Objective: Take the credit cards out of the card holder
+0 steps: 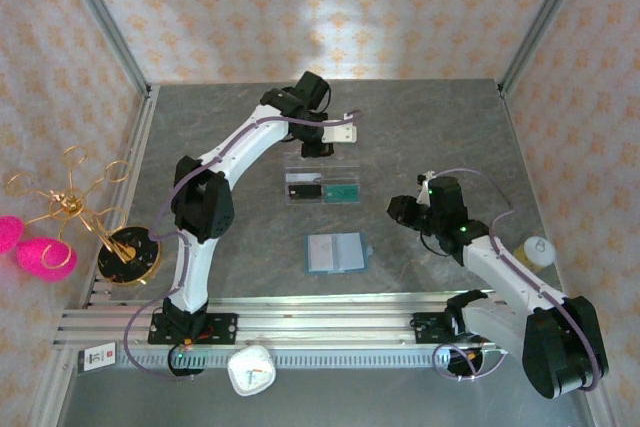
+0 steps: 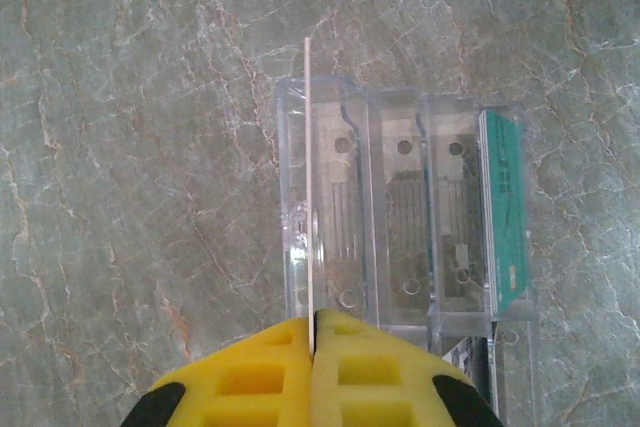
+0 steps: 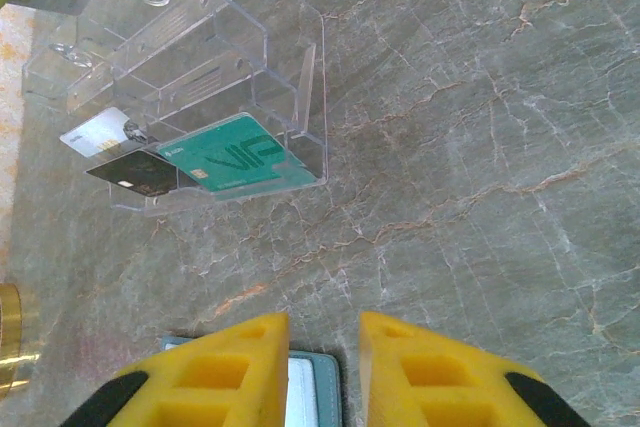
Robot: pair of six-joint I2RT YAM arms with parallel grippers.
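Yellow-padded left gripper [image 2: 313, 319] is pressed together on a thin pale credit card [image 2: 308, 177], held edge-on over the end compartment of the clear acrylic tray [image 2: 400, 117]. We note the right gripper [image 3: 325, 332] with fingers nearly closed, hovering to the right of the teal-blue card holder [image 1: 335, 252]. The holder lies flat on the marble-patterned table [image 1: 450, 127], between the tray and the arm bases.

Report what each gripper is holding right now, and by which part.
The left gripper is shut on a thin pale card, seen edge-on and pinched at its near end, over the clear tray. The right gripper is nearly closed and holds nothing.
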